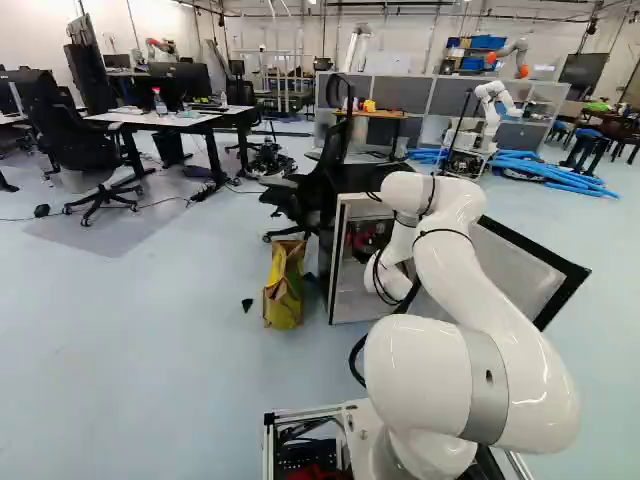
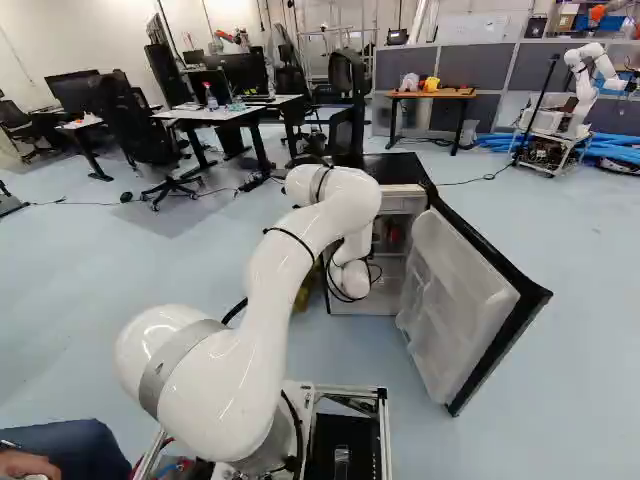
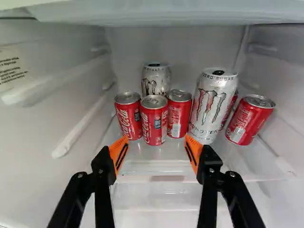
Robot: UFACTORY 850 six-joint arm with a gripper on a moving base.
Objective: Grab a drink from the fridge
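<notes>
White arm (image 1: 430, 375), yellow bag (image 1: 283, 290) beside fridge (image 2: 392, 167), red cans (image 3: 154, 123) blocking silver can (image 3: 156, 75)

In the fridge (image 2: 395, 168), cans (image 3: 154, 124) stand on the shelf (image 3: 156, 153): three together, one behind, others alongside. Bag (image 1: 283, 290) stands on floor (image 1: 150, 340) beside fridge.

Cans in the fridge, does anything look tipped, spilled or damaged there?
Nothing clearly stands out. The outermost red can, beside the front silver can, looks slanted, but the silver one slants too, so that may be just the viewing angle. I see no spill or dent.
</notes>
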